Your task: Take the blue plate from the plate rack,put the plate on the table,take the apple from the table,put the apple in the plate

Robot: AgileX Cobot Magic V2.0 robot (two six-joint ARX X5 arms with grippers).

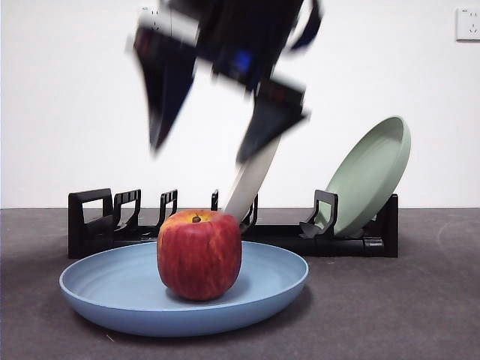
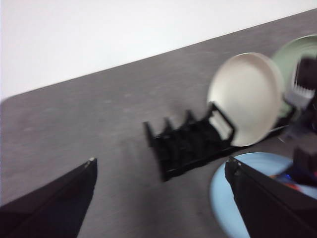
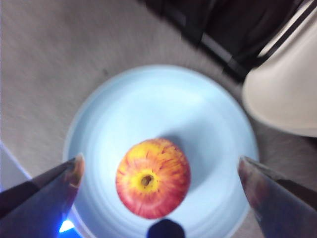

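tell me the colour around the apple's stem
Yellow, on the squat red apple; right wrist view shows it best.

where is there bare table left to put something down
Bare table lies right of the blue plate, in front of the rack; the left wrist view shows more beyond the rack's handle end. It is crowded around the apple, under the right gripper.

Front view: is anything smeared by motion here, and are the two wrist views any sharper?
Front view: the right gripper above is motion-smeared, while the apple and the blue plate are crisp. Left wrist view: soft throughout, the plate rack blurred. Right wrist view: mildly blurred, the plate's pale surface washed out by glare.
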